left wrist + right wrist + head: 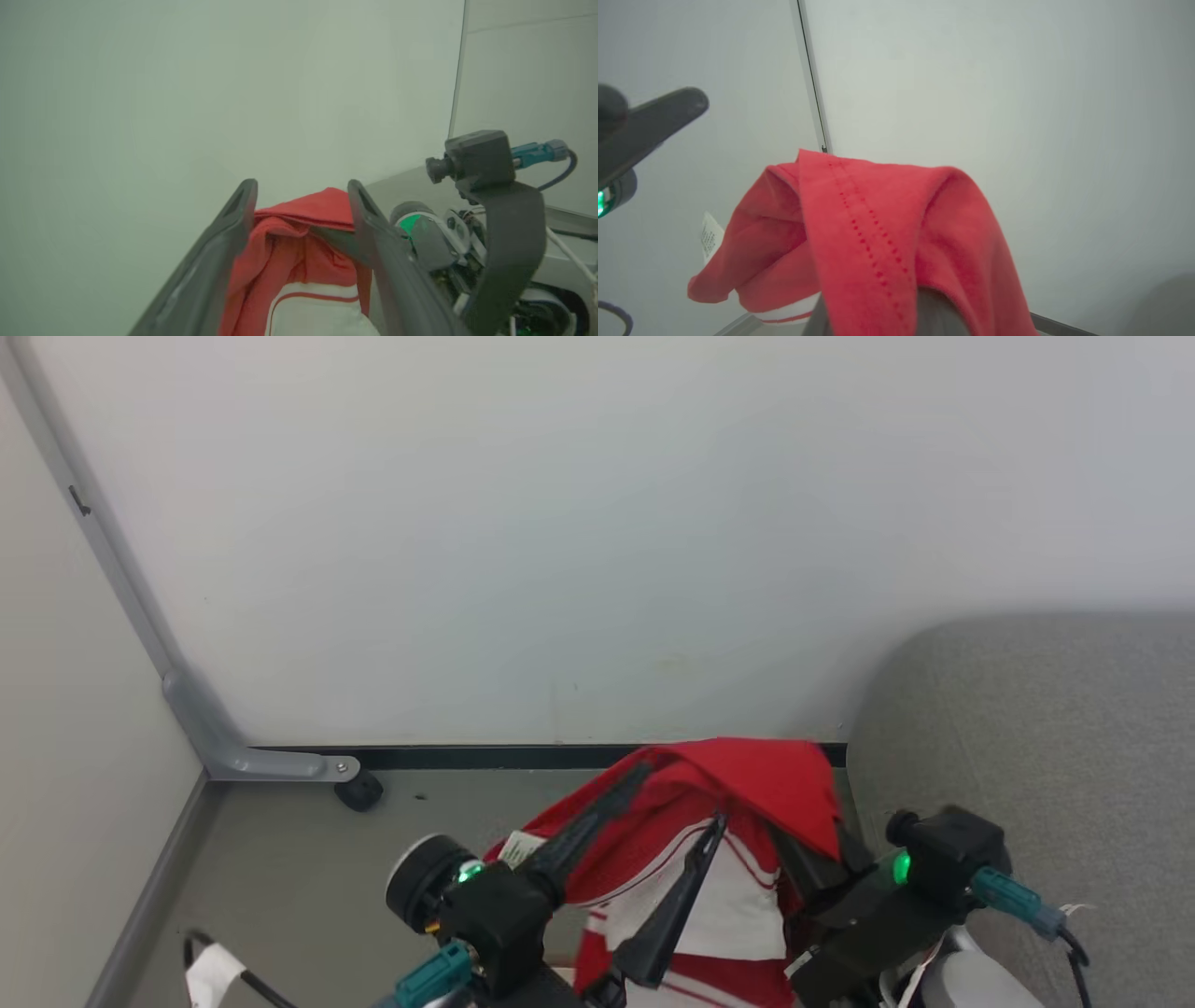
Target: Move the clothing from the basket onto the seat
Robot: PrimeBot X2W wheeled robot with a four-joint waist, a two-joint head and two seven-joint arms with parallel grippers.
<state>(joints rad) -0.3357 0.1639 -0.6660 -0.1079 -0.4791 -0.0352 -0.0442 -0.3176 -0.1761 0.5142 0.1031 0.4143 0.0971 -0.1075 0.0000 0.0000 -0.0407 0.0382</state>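
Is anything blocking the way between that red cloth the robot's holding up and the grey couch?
Nothing visible does. The red-and-white striped fabric garment, draped over the right gripper, hangs just left of the large grey upholstered seat, with no object between them.

Clothing [738,784] bottom cut off; seat [1027,737] cropped.

Red clothing [775,784] (white stripes) bunched, hanging aloft; grey seat [1046,737] beside, right.

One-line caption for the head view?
Open left gripper in front of bright red, white-striped fabric garment hanging from shut right gripper, near large grey upholstered seat.
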